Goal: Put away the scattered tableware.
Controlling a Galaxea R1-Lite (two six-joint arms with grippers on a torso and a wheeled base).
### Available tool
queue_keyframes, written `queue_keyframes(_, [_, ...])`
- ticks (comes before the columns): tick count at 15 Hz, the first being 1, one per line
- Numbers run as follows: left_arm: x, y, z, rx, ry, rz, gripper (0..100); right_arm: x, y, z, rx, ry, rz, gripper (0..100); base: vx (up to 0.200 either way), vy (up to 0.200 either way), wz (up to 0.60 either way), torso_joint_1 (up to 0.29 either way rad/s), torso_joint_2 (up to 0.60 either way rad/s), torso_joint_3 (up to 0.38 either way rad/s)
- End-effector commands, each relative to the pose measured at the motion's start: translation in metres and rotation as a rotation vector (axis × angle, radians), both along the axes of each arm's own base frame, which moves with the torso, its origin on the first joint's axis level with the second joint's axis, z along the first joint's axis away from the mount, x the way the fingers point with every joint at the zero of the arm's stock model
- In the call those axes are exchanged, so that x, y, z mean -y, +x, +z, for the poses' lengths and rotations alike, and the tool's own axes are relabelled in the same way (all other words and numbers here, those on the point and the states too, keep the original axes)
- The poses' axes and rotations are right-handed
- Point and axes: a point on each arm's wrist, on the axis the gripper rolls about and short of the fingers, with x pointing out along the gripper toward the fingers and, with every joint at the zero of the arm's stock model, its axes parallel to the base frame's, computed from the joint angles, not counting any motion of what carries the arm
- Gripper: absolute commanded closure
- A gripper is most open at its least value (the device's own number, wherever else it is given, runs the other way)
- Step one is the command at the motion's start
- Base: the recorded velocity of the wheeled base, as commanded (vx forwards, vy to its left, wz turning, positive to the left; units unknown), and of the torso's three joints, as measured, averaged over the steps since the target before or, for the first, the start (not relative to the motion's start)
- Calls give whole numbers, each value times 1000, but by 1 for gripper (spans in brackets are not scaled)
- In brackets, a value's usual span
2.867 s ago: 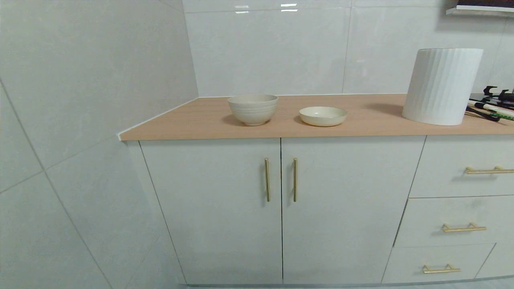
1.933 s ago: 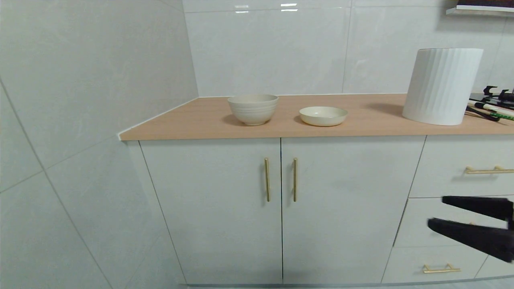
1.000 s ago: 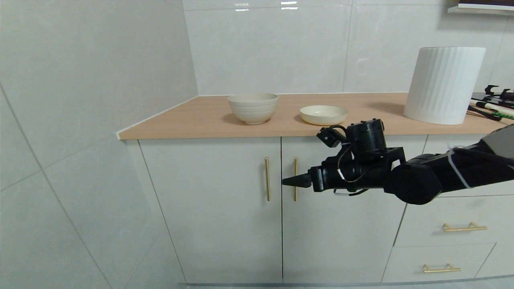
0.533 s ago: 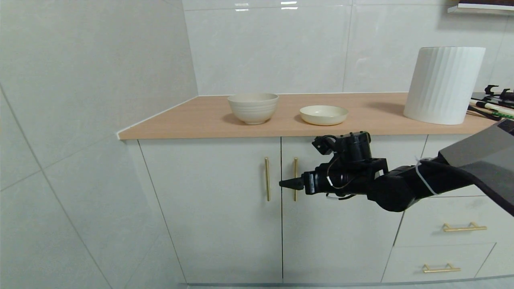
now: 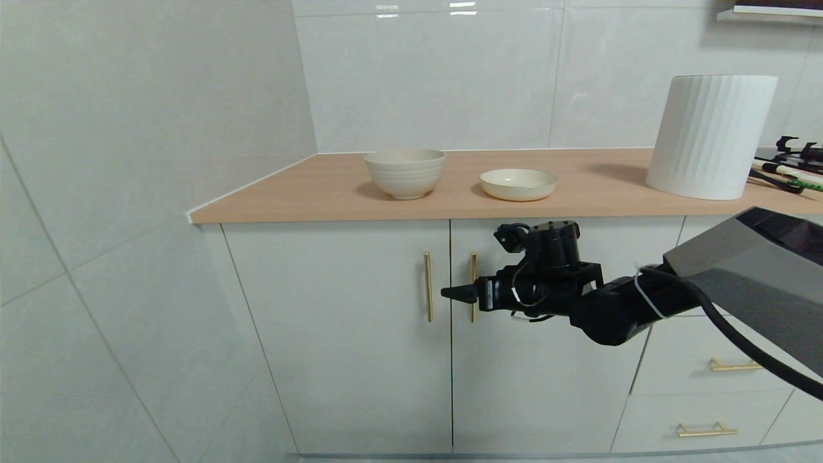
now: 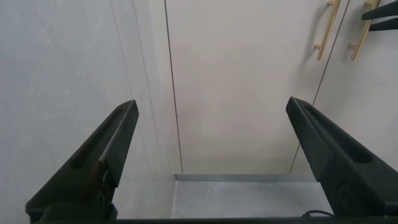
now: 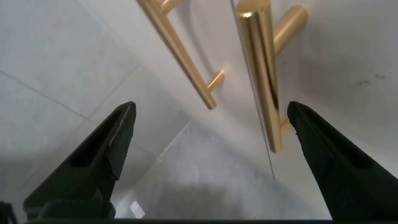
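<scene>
Since the last frame I am easing the wide-open right gripper [image 5: 455, 294] toward the right door handle [image 5: 472, 287]. The left handle [image 5: 427, 287] is also lining up between its fingers [image 7: 99, 168], so closing risks clamping both. Beyond, bowl [image 5: 405, 173] and dish [image 5: 518, 184] are sitting on the countertop [image 5: 308, 193].

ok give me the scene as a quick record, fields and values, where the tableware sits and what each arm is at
bowl: upright on the countertop, left of the dish
dish: shallow, on the countertop, apart from the bowl
cabinet doors: both shut
right gripper: jaws open, level with the door handles, closed on neither
left gripper: jaws open, empty, low, facing the cabinet front
white container: right end of the countertop
task state: nothing put away yet
</scene>
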Motion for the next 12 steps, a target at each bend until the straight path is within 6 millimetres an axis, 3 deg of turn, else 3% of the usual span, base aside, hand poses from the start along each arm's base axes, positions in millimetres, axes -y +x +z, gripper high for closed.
queue_keyframes(1, [0, 0, 0, 0, 0, 0, 0, -2, 2, -5, -4, 5, -3, 0, 0, 0, 0, 0, 0, 0])
queue_keyframes(12, [0, 0, 0, 0, 0, 0, 0, -16, -11, -6, -32, 52, 28, 0, 0, 0, 0, 0, 0, 0])
